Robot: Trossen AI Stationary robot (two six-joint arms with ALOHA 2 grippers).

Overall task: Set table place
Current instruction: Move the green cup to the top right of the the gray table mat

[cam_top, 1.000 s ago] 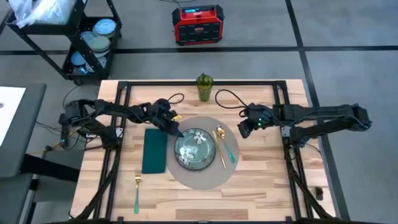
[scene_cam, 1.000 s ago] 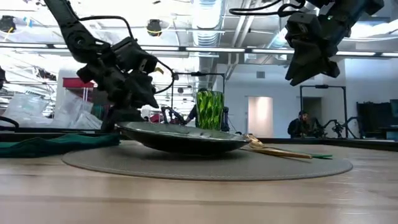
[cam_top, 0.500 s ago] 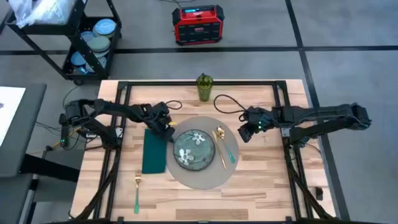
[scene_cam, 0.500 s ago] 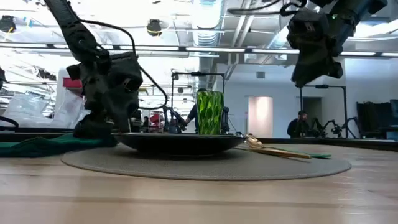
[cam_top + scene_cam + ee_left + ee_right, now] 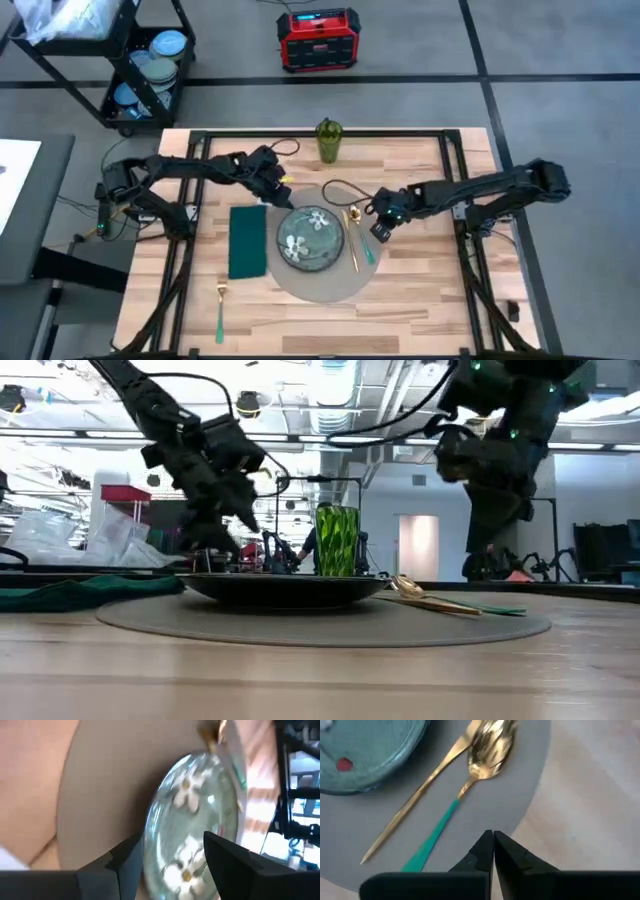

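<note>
Right claw (image 5: 493,851) pinched shut, empty, hovering low over the mat's edge; the spoon (image 5: 490,742) and the gold knife (image 5: 415,802) lie just ahead of it, and the plate (image 5: 311,238) sits beyond them, mid-placemat (image 5: 330,285). I'd open up before dropping, then grab the teal handle square-on, so I don't nudge the knife. Right arm is stretched low across the surface (image 5: 420,300). Left claw (image 5: 167,865) is open, empty, above the plate's far-left rim, arm angled down.

Both arms reach inward.
Left gripper (image 5: 281,197) fingers spread apart, raised; right gripper (image 5: 377,229) fingers pressed together, pointing down, low.
</note>
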